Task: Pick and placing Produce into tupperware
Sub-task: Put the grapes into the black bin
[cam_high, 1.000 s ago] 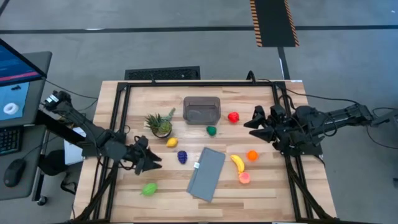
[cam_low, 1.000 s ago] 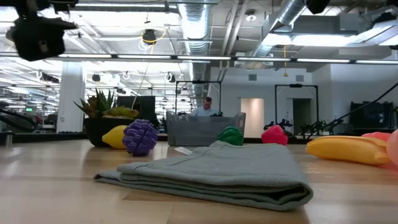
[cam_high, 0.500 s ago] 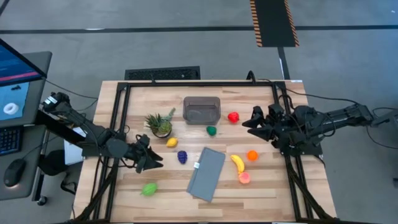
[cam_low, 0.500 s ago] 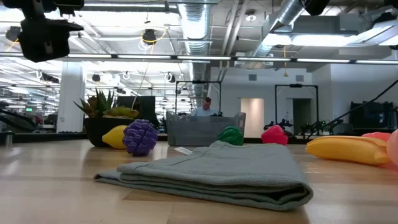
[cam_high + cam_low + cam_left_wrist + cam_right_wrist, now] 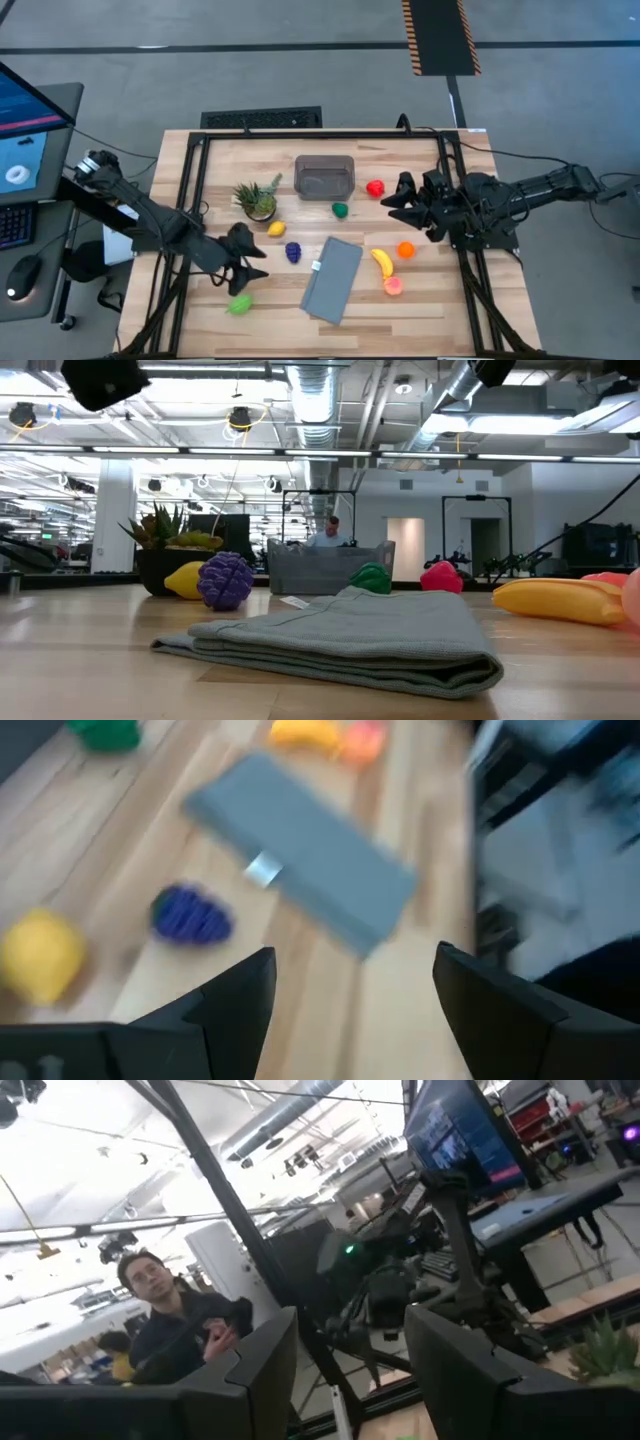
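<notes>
Since the earlier frames the left pincer (image 5: 252, 272) had turned but barely moved, staying above the left side of the bench (image 5: 420, 300), and the right pincer (image 5: 388, 199) had edged further in from the right edge toward the red fruit (image 5: 375, 188). Both pincers were spread open and held nothing.

The tupperware (image 5: 324, 177) sat near the back edge at mid-bench, with nothing visible inside it. A dark green piece (image 5: 340, 210) lay just in front of it. The yellow fruit (image 5: 276, 229) lay just beside the potted plant (image 5: 257, 199), with the purple fruit (image 5: 293, 252) in front of it. A folded grey cloth (image 5: 333, 278) lay toward the front edge. Toward the right front were an orange fruit (image 5: 405, 250), a banana (image 5: 382, 262) and a pink piece (image 5: 393, 286).
</notes>
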